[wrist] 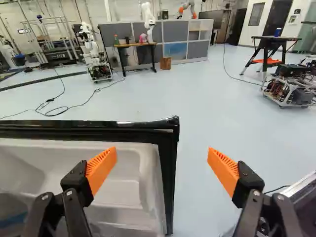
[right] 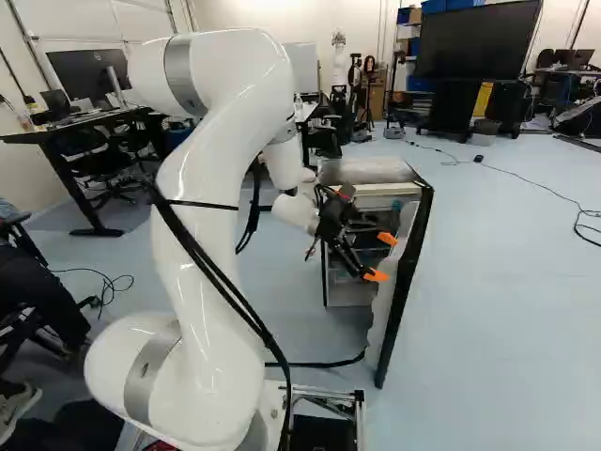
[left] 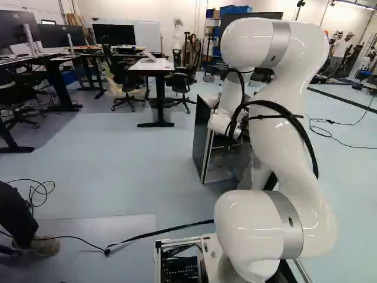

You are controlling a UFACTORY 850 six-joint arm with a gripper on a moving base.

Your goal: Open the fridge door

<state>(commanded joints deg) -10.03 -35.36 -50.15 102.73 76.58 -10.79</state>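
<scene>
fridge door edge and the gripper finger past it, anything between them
Nothing there: in the wrist view only floor shows between the fridge door's edge and that finger.

Bright, diffuse light fills all three views. A lit strip [left: 351,5] glows at the upper right of the left base view. Highlights gleam on the white arm [left: 277,124]; glare streaks the fridge door [wrist: 163,123], whose lining dims toward the wrist view's lower left.
</scene>
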